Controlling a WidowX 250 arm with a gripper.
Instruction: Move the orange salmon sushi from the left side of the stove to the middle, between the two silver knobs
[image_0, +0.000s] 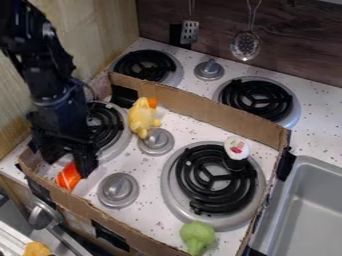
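Speckled white stovetop (148, 212), rough cardboard wall (207, 113); black pincer (65, 164) at smooth orange object (68, 177), grip unclear.

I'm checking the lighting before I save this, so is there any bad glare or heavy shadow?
Camera view: soft, fairly even light on the white stove top, no harsh glare there; a dull sheen on the metal sink; the black arm is dark enough to hide some detail.

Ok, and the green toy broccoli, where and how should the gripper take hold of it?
Grip the broccoli by its stalk, probably from above: it looks narrower than the rounded head, and the brown cardboard wall close by would likely crowd a sideways approach.
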